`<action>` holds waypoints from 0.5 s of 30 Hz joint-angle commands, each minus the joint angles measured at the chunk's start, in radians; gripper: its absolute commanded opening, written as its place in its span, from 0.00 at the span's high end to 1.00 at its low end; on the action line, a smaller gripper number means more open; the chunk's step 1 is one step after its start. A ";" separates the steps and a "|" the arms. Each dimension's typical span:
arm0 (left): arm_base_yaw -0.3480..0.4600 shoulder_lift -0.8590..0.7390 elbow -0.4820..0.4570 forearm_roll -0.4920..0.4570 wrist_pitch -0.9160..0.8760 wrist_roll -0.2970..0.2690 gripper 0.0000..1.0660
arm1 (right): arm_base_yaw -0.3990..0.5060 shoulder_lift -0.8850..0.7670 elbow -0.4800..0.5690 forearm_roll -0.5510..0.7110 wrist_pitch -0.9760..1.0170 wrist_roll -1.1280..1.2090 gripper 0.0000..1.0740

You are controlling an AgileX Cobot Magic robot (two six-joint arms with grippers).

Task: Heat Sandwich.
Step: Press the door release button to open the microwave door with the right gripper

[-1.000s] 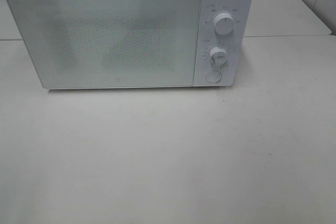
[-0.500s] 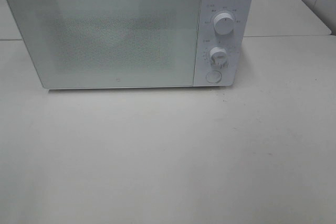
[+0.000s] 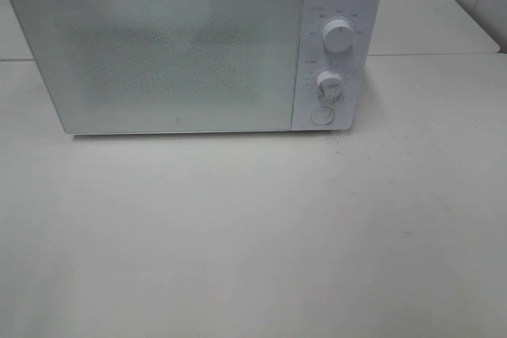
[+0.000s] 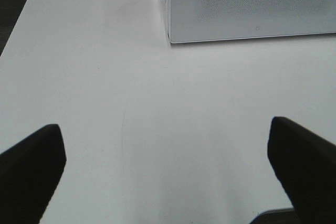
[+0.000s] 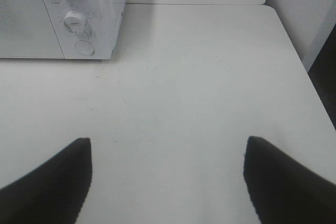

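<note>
White microwave (image 3: 194, 45), shut, at back of pale table (image 3: 253, 235); left gripper (image 4: 165, 127) spread wide, empty; right gripper (image 5: 168, 141) parted, gripping nothing.

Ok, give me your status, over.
Left gripper open, empty. Right gripper open, empty. Sandwich not in sight. Microwave door shut, both grippers short of it.
</note>
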 commanded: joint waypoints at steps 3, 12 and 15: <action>0.004 -0.026 0.003 0.000 -0.016 -0.004 0.05 | -0.007 0.094 -0.008 -0.002 -0.127 0.006 0.29; 0.004 -0.026 0.003 0.000 -0.016 -0.004 0.05 | -0.007 0.245 -0.008 -0.002 -0.373 0.006 0.29; 0.004 -0.026 0.003 0.000 -0.016 -0.004 0.05 | -0.007 0.323 -0.008 -0.002 -0.463 0.006 0.29</action>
